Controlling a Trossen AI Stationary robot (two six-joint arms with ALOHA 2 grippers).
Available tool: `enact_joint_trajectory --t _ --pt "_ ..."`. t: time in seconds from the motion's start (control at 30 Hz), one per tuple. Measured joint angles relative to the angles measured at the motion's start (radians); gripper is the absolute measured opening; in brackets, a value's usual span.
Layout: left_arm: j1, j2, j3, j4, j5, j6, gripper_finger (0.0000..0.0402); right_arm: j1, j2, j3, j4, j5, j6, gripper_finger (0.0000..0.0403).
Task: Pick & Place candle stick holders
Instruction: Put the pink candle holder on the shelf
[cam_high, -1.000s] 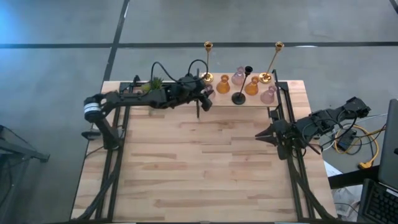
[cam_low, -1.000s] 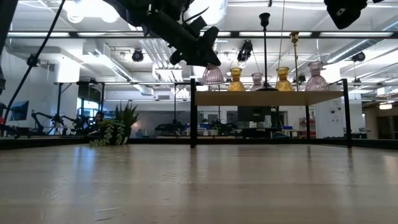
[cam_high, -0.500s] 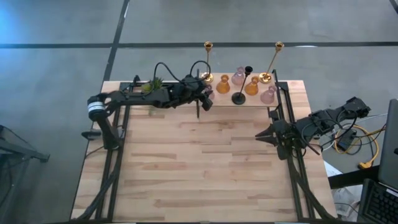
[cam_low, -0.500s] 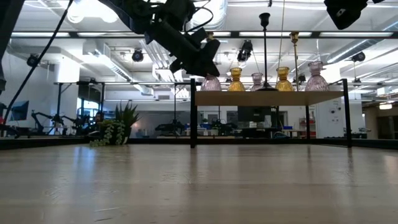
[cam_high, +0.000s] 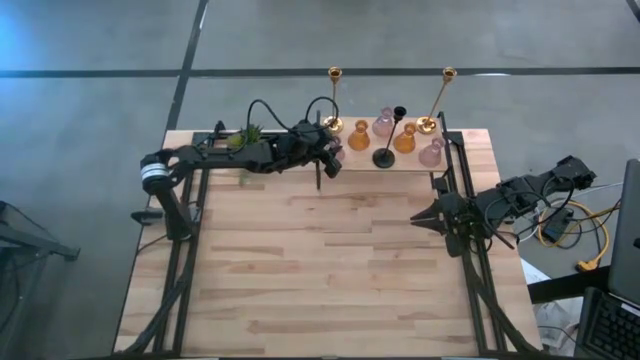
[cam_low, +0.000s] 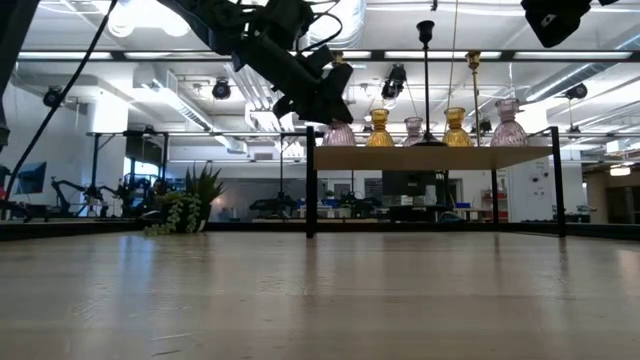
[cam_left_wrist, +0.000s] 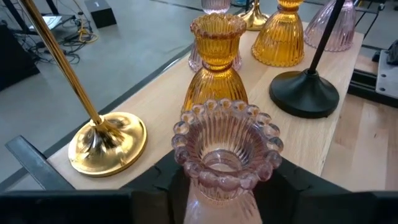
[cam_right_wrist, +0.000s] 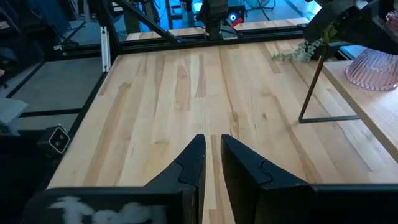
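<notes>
A wooden desk seen from above, with a small raised shelf at its far edge. The left tool reaches to the shelf's left end, its fingers around a pink glass holder that appears to sit on the shelf; whether it grips or is letting go, I cannot tell. To finish well, it should open fully and draw straight back, missing the nearby amber holder and the gold holder. A black stemmed holder stands further right. The holder cups look empty. The right tool waits above the desk's right side, fingers narrow, holding nothing.
</notes>
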Motion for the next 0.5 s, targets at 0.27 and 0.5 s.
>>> enact_joint_trajectory --t 0.27,0.5 --pt "0.006 0.001 0.002 -0.011 0.001 0.015 0.0205 0.000 0.000 0.000 0.000 -0.001 0.011 0.0043" --pt "0.007 0.001 0.004 -0.001 0.002 0.033 0.0209 0.000 0.000 0.000 0.000 -0.002 0.018 0.0043"
